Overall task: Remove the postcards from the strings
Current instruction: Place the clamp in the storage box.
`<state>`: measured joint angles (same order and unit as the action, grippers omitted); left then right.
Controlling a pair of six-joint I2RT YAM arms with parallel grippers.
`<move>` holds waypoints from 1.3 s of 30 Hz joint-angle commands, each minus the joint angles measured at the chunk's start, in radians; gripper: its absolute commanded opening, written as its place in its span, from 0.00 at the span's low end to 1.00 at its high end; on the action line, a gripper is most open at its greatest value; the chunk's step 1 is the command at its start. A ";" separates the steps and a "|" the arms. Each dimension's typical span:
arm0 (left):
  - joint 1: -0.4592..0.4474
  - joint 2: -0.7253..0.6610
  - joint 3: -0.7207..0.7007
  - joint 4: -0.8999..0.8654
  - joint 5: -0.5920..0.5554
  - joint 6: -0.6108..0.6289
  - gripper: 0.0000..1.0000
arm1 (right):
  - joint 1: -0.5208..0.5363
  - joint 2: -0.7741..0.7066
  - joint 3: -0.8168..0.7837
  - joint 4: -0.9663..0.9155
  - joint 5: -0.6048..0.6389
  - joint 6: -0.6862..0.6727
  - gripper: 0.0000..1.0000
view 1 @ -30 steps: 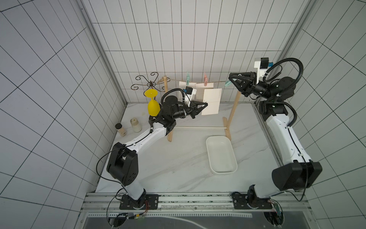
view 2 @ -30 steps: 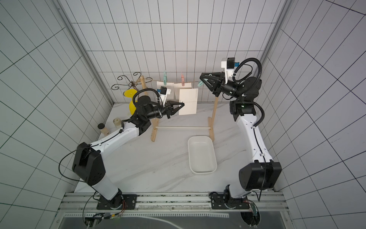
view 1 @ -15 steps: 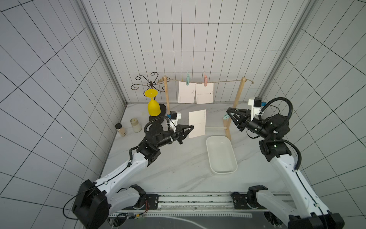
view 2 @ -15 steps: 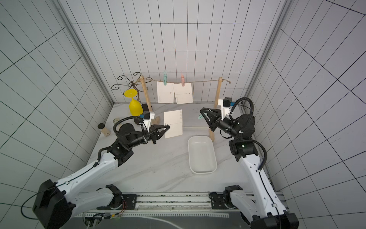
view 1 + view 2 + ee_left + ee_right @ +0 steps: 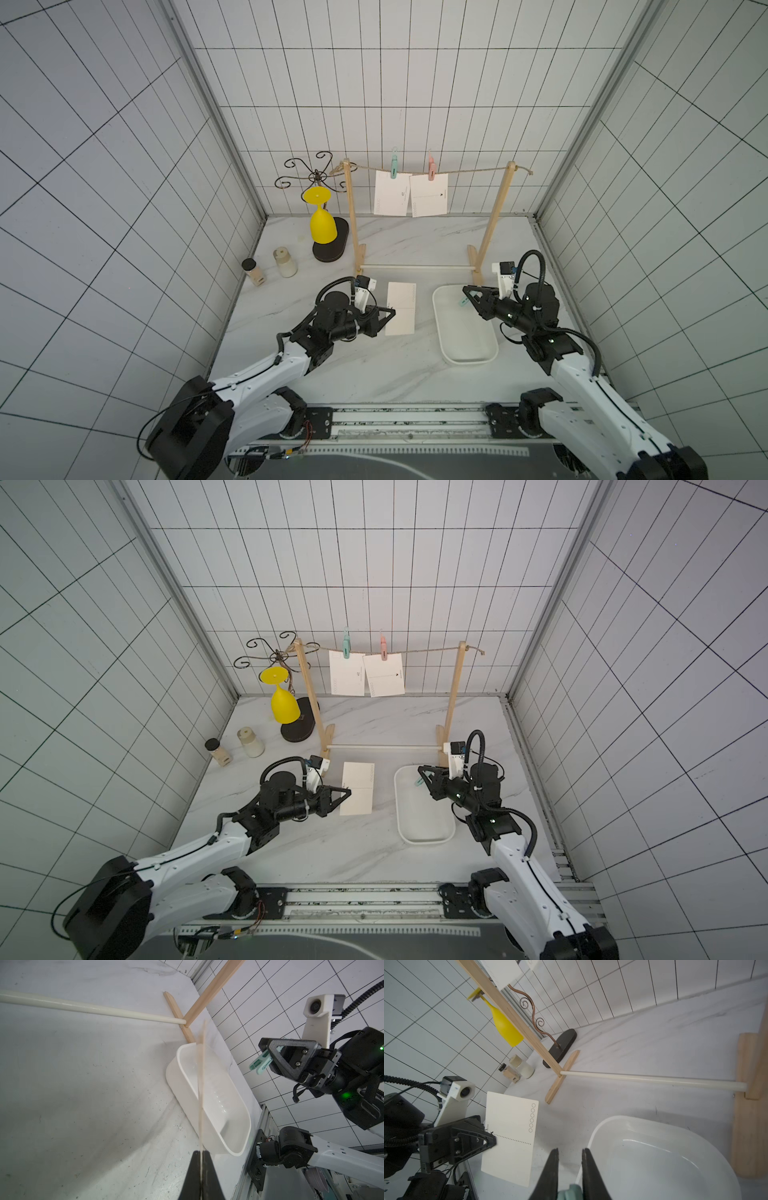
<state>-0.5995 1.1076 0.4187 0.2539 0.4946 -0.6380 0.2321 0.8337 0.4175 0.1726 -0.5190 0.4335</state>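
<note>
1. Grips the freed postcard [image 5: 402, 308] in the left gripper [image 5: 392, 312], fingers clenched on its left edge, low over the near table and just left of the tray [image 5: 469, 360]. Cannot tell whether it touches the marble.
2. Pinches a loose green peg [image 5: 259, 1064] in the right gripper [image 5: 467, 292], jaws clenched, above the far end of the tray and not yet dropped.
3. Marks a big change from 1 second ago: then up at the string [image 5: 469, 171] with both arms, left on this card, right with a peg near the right post; now down at the near side with card and peg both clear of the line.
4. Means, by judgement, 1 of 3 postcards removed; next calls for releasing the peg into the tray and setting the card down.
5. Leaves, at the far side, the left hanging postcard [image 5: 391, 200] under a green line peg [image 5: 394, 165] and the right hanging postcard [image 5: 430, 201] under a pink line peg [image 5: 432, 167], overlapping slightly, hanging as before.
</note>
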 commanded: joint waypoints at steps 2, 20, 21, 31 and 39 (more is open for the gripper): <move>-0.002 0.064 -0.034 0.042 0.012 -0.041 0.00 | 0.026 0.017 -0.086 0.019 0.058 0.035 0.00; 0.036 0.167 -0.088 0.157 0.013 -0.078 0.27 | 0.074 0.145 -0.132 0.038 0.189 0.063 0.46; 0.048 0.154 -0.093 0.147 0.012 -0.077 0.27 | 0.073 0.146 -0.130 0.035 0.191 0.065 0.47; 0.083 0.083 -0.082 0.014 0.002 -0.019 0.38 | 0.074 0.115 -0.070 -0.053 0.264 0.051 0.55; 0.083 -0.056 0.060 -0.145 -0.111 0.061 0.40 | 0.074 0.041 0.101 -0.144 0.278 -0.039 0.59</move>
<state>-0.5205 1.1027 0.3954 0.1551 0.4538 -0.6254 0.2958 0.9100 0.3691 0.0620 -0.2649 0.4511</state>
